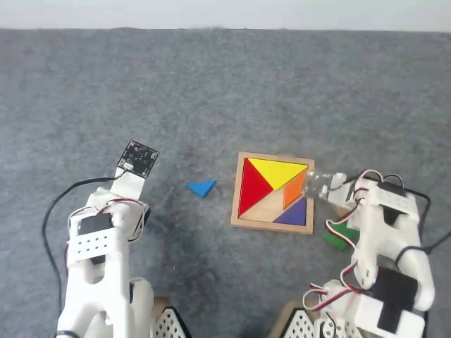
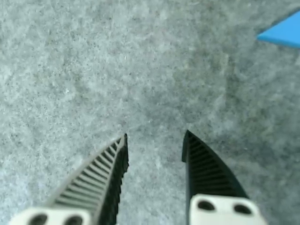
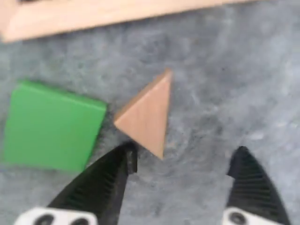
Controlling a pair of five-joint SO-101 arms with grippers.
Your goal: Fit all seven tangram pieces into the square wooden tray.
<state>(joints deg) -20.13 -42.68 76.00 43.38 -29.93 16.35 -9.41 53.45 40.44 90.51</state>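
1. Just ahead of the right claw, a wood-coloured triangle lies flat on the grey bench. One of its corners is just beside one fingertip. This claw is part open, its fingers apart and gripping nothing.
2. Beside that triangle, out past the same finger, a green square piece lies flat. Its corner meets or almost meets the triangle; I cannot tell which.
3. Beyond both pieces, farther from the claw, runs one edge of the square wooden tray.
4. From above, the tray sits just left of the right arm. It holds a yellow triangle, a red triangle, an orange piece and a purple triangle. A pale wood-coloured patch lies between the red and the purple; I cannot tell whether it is a piece or bare floor. The green square piece lies outside the tray, partly under that arm.
5. The left claw is empty too, with nothing between its fingers and bare bench beneath. A blue triangle lies well ahead of it and off to one side. From above, it rests between the left arm and the tray, apart from both.
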